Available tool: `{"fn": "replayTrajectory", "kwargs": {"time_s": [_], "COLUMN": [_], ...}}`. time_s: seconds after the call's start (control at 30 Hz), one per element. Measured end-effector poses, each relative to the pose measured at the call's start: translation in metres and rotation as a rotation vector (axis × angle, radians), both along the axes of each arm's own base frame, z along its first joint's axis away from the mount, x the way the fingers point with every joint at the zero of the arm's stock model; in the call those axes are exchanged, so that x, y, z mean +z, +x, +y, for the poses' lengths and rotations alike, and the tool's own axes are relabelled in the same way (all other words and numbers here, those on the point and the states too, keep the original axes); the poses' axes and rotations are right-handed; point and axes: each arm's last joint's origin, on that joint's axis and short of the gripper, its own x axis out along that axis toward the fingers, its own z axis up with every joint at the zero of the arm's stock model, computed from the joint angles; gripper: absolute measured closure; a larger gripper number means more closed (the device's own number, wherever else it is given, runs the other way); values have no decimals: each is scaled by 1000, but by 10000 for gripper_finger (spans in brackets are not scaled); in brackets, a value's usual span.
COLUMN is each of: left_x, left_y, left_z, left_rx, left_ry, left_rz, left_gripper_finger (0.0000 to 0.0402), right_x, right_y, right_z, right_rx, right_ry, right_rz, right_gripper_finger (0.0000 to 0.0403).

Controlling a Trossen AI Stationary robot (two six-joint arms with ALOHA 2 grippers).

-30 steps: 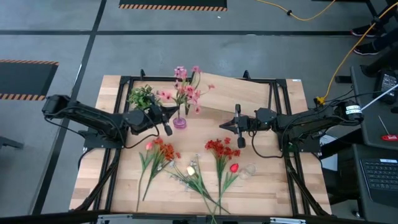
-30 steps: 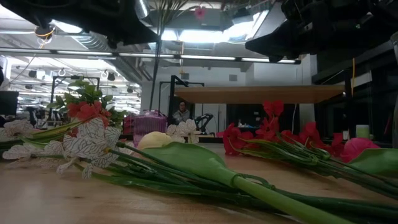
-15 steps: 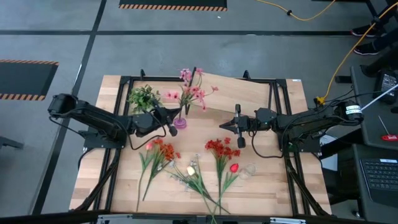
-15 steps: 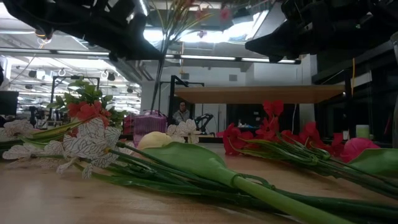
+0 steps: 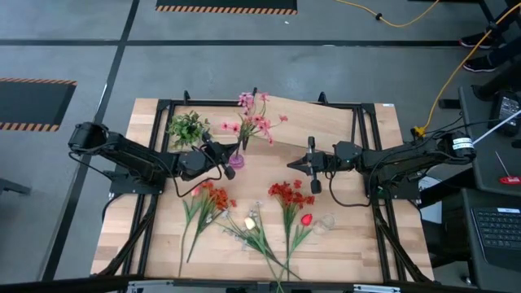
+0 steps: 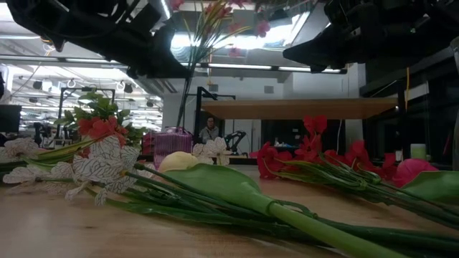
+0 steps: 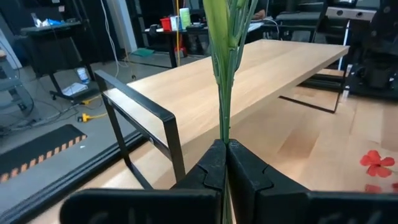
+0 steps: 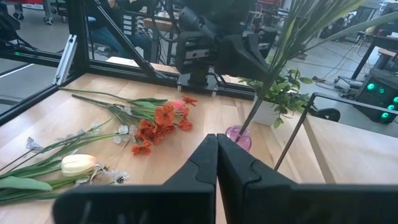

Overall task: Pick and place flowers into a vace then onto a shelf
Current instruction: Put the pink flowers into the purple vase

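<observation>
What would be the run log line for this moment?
left end effector: shut on pink-bloomed green stems | stems in small purple vase | right end effector: shut, waiting

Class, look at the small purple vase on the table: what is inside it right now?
The purple vase holds the green stems of the pink flowers, gripped by the left gripper. The stem ends are hidden inside it.

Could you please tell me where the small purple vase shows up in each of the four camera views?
High view: the purple vase stands mid-table beside the left gripper.
Low view: the vase sits in the background, left of centre.
Left wrist view: not in it; only the gripped green stems show.
Right wrist view: the vase stands at centre.
Shared landmark: the shelf.
</observation>
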Motion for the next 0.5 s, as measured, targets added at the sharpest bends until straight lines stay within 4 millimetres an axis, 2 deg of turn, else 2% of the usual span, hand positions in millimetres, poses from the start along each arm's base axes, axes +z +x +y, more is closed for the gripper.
{"fn": "replayTrajectory", "kwargs": {"time_s": [0.5], "left_x": [-8], "left_y": [-2], "left_z": [0], "left_rx": [24], "left_ry": [-84], "left_rz": [23], "left_gripper_finger": [396], "right_x": [0], "right_y": [0], "right_z": [0], "right_rx": [-3], "right_ry": [-1], "right_rz": [0], "right_gripper_finger": [393]}}
